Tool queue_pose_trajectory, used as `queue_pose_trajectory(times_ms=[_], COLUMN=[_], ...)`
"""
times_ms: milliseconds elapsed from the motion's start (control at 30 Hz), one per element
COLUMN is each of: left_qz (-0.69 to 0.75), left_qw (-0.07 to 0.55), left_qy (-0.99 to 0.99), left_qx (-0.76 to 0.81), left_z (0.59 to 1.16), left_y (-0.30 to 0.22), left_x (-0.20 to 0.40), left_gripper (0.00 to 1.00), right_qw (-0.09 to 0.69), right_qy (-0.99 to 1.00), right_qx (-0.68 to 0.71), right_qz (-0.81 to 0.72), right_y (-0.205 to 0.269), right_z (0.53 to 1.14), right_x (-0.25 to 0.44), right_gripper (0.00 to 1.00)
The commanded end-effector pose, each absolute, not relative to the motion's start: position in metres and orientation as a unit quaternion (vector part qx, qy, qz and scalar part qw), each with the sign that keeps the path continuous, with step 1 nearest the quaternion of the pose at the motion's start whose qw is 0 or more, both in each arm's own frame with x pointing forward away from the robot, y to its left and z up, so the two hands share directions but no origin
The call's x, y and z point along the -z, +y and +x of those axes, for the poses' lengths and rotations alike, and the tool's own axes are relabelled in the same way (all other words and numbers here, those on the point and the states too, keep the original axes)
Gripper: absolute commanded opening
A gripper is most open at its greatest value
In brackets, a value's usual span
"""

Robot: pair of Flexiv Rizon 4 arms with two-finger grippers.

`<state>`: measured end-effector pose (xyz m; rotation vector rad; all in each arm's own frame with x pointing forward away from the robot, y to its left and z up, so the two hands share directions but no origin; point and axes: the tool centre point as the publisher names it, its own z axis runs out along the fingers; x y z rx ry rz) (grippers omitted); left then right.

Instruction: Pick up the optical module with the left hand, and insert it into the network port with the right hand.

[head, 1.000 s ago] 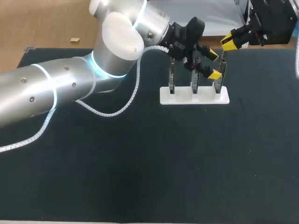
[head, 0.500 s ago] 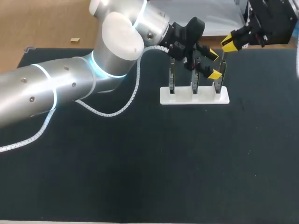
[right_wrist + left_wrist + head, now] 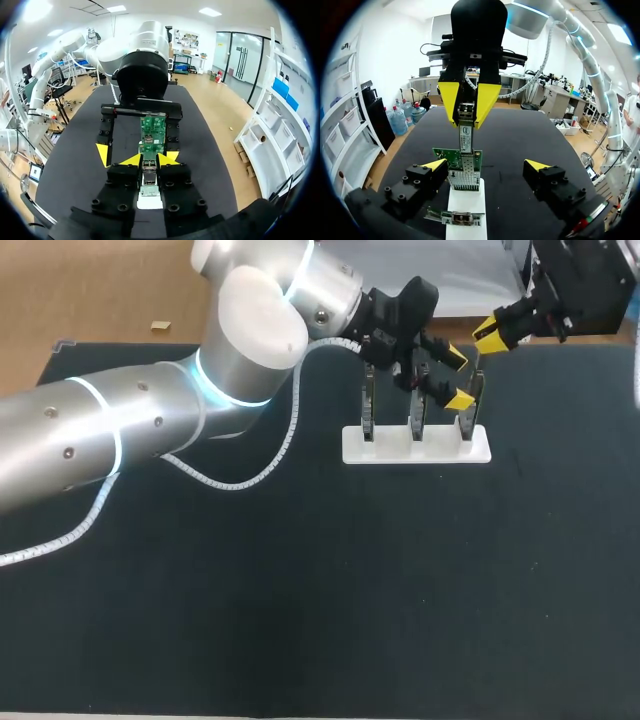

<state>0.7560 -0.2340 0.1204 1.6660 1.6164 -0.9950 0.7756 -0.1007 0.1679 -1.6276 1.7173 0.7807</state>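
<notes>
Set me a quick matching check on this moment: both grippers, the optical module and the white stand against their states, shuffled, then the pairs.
1. left gripper
2. right gripper
3. optical module
4. white stand

a. held over the green board
b. open, fingers either side of the green board
c. on the black mat, carrying three upright boards
d. shut on the optical module

Pairs: 1-b, 2-d, 3-a, 4-c

Stand point(image 3: 415, 452): just right of centre, toward the back of the surface point(image 3: 300, 620), with three boards point(image 3: 416, 415) upright in a row on it.
Left end effector point(image 3: 458, 378): over the stand, fingers spread either side of the rightmost board point(image 3: 478, 395).
Right end effector point(image 3: 490, 335): beyond that board, with the optical module point(image 3: 465, 132) between its fingers, at the board's top edge.
</notes>
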Motion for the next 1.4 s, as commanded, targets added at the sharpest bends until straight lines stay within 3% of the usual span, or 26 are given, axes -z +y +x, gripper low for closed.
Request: queue_pose_trajectory(times_ms=[33,1400], left_qz=[0.630,0.630], left_qw=[0.300,0.300], left_qy=[0.610,0.610], left_qx=[0.375,0.375], left_z=[0.758,0.758], left_y=[-0.235,-0.235], left_x=[-0.121,-0.121], left_gripper=[1.00,1.00], right_qw=[0.326,0.320], right_qy=[0.654,0.666], right_qx=[-0.292,-0.281], right_qz=[-0.617,-0.612], right_y=[-0.101,-0.100], right_z=[0.773,0.774], right_x=[-0.166,-0.154], right_gripper=[0.00,0.00])
